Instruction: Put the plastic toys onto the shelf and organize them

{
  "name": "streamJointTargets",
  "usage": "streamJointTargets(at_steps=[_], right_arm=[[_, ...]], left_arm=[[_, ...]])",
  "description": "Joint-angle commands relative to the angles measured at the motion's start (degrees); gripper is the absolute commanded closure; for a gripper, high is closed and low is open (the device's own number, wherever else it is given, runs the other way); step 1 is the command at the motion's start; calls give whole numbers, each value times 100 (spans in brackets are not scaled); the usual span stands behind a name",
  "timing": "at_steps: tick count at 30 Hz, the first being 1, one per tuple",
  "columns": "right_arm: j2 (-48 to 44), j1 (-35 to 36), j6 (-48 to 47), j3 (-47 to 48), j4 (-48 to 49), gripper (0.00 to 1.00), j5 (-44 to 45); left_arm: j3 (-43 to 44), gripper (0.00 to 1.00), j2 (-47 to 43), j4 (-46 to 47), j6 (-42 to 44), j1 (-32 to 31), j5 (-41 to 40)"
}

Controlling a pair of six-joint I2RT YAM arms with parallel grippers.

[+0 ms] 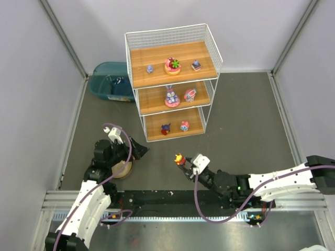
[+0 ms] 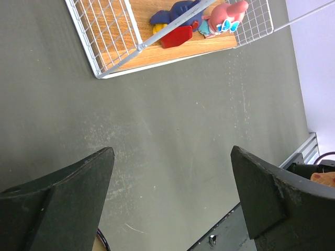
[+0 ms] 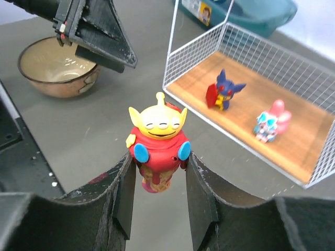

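Observation:
The shelf (image 1: 142,56) stands at the back, with toys on all three boards. A pink flower-topped disc (image 1: 172,66) sits on the top board and a purple-eared bunny (image 1: 171,97) on the middle one. A dark blue figure (image 3: 222,90) and a pink figure (image 3: 269,124) stand on the bottom board. My right gripper (image 3: 158,157) is shut on a yellow-headed alien in a red suit (image 3: 158,144), upright above the table in front of the shelf (image 3: 251,99). My left gripper (image 2: 172,154) hangs open over bare table, nothing between its fingers.
A tan bowl (image 1: 123,170) sits under the left arm by the table's near edge. A teal bin (image 1: 110,81) stands left of the shelf against the wall. The left gripper's fingers (image 3: 104,44) hover beside the bowl (image 3: 57,68).

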Motion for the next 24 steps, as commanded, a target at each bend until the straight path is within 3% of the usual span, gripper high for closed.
streamJointTargets(at_steps=[1, 4, 8, 12, 17, 24], right_arm=[[338, 115, -1657, 39, 1910, 100, 321], [644, 123, -1921, 65, 2603, 100, 575], [1391, 123, -2658, 126, 4456, 100, 1112], [2551, 10, -3703, 958, 6090, 100, 1393], [3370, -298, -3706, 2005, 6209, 100, 1113], [3301, -597, -3531, 2675, 5858, 100, 954]], left_arm=[[14, 1, 105, 373, 27, -12, -1], [23, 1, 131, 381, 44, -12, 8], [6, 1, 175, 452, 44, -12, 25], [-12, 1, 219, 478, 44, -12, 52], [-12, 1, 193, 452, 88, -12, 78], [-21, 1, 87, 443, 115, -12, 104]])
